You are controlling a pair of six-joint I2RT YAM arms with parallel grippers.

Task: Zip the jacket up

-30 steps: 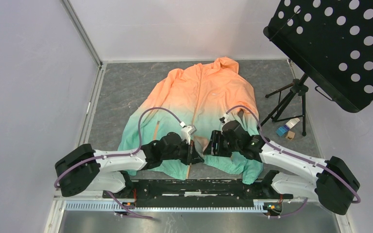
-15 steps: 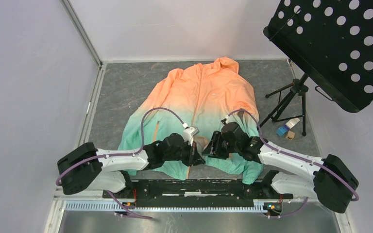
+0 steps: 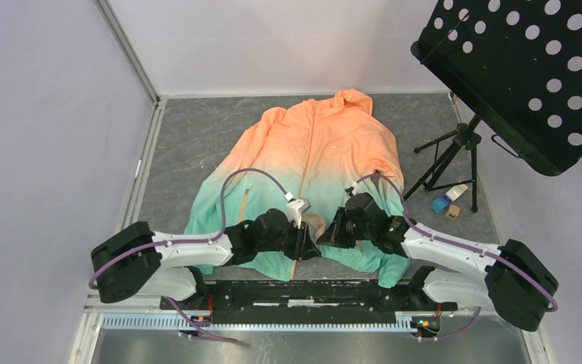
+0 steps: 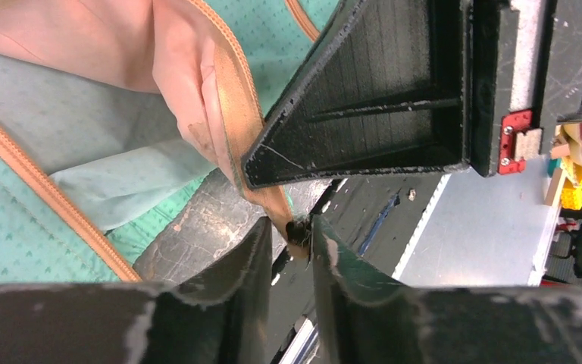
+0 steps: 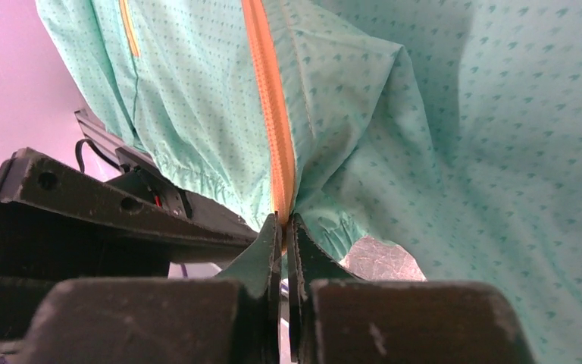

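Orange zip (image 5: 273,114) — in R tool (image 5: 283,227)

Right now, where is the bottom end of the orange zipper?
The zipper's bottom end lies at the jacket's near hem, centre of the top view, between the left gripper and the right gripper, which is shut on it.

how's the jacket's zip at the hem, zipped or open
Open at the hem: on the thin orange-and-mint hooded windbreaker, the two orange zipper tapes sit apart, both in the left wrist view. Higher up, cannot tell.
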